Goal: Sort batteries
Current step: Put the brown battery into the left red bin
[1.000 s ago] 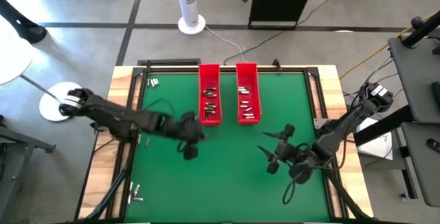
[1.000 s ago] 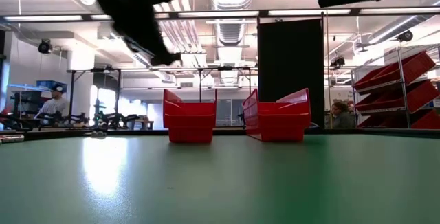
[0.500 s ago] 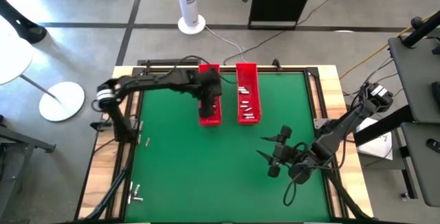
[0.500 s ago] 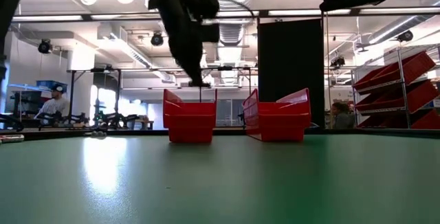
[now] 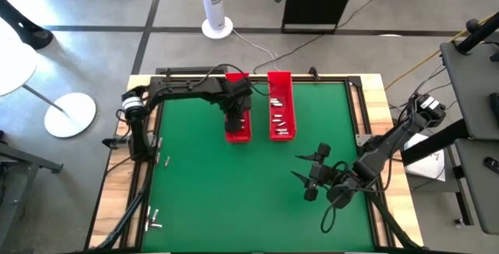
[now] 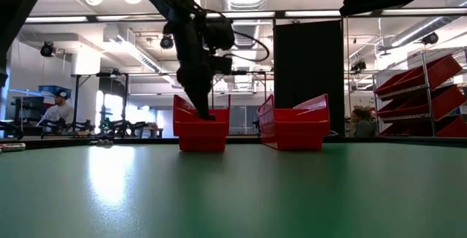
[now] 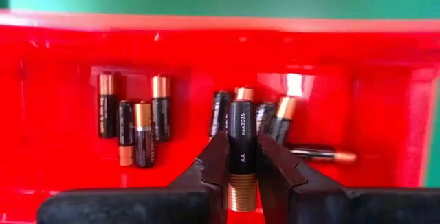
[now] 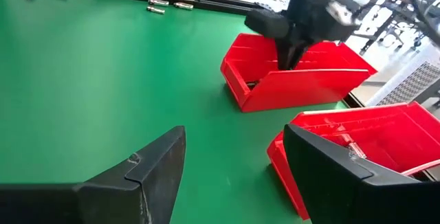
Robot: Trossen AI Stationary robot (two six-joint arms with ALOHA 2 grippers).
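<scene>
The left gripper (image 7: 241, 176) hangs over the left red tray (image 5: 238, 133), at twelve o'clock on the green table (image 5: 234, 199), clamped narrow on an AA battery (image 7: 241, 141) standing between its fingers above the batteries already lying there (image 7: 134, 124). If it lets go from this height, I reckon the cell could bounce or land crosswise. The right gripper (image 8: 234, 162) waits at four o'clock, jaws wide and empty.

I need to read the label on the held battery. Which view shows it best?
The left wrist view: the battery is near the middle of the frame, clamped upright in the left end effector, its print legible. The high, low and right wrist views show only the arm over the left red tray.
</scene>
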